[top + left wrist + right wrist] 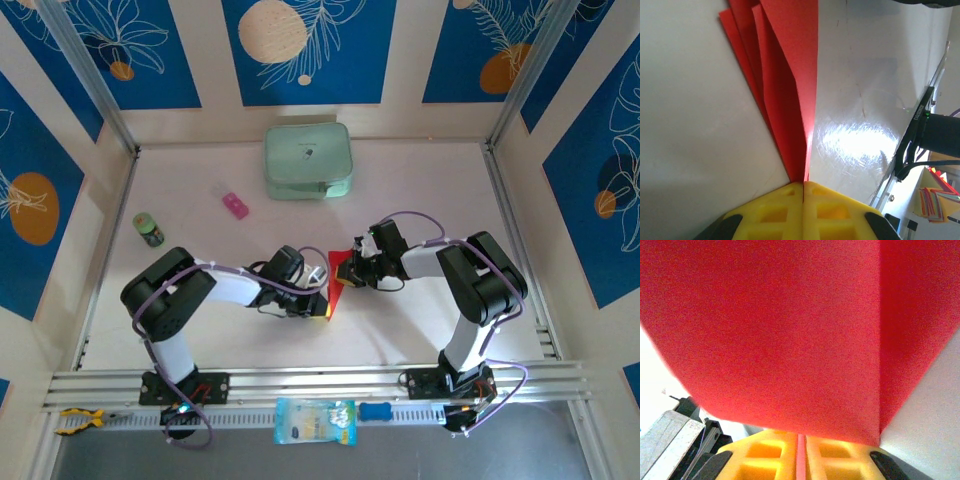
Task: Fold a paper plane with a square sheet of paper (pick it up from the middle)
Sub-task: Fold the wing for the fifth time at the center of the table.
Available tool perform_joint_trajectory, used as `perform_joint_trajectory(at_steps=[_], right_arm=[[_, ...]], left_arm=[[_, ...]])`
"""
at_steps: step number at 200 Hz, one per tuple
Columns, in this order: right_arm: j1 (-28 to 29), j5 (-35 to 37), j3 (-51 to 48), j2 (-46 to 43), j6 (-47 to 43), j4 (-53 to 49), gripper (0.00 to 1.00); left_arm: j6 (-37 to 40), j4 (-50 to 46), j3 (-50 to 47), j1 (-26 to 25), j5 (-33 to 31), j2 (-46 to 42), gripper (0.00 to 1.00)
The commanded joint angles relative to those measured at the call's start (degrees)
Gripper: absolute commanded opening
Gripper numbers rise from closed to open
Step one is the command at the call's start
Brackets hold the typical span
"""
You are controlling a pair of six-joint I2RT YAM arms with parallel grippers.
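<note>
- Top external: both arms are meeting over the middle of the white tabletop (200, 190). The left pincer (322, 306) and the right pincer (352, 270) are each pinching one end of the red paper plane (336, 285). A pale green case (308, 160) is sitting well behind, and blue patterned panels are walling the cell.
- Left wrist: the yellow jaws are clamping tight on the narrow tip, with folded layers fanning away over the glossy surface.
- Right wrist: the jaws are closing narrowly on a broad red edge.
- Folding is looking well advanced. Final creasing and setting down are probably remaining.

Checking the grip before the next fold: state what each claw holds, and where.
Both hold the folded red paper: left claw pinches its narrow tip, right claw an edge.
</note>
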Motion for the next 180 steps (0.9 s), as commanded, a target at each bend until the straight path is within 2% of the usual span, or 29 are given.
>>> perform_joint_trajectory(at_steps=[1,13,53,118,180], right_arm=[[-0.12,6.29,-0.83,2.55,-0.27,-5.18,0.13],[-0.12,6.29,-0.84,2.57,-0.27,-5.22,0.13],[-0.06,6.47,-0.78,2.63,-0.18,-5.33,0.13],[-0.07,6.62,-0.87,2.6,-0.1,-5.39,0.13],[-0.12,6.47,-0.87,2.4,0.0,-5.44,0.13]], left_arm=[[1.04,-8.21,-1.36,-1.81,2.35,0.24,0.04],[1.04,-8.3,-1.27,-1.97,2.28,0.25,0.07],[1.3,-8.52,-1.82,-2.33,2.13,-0.74,0.03],[1.21,-8.56,-3.29,-2.36,1.5,-4.64,0.07],[0.45,-9.83,-0.1,-2.08,-5.18,-11.91,0.06]])
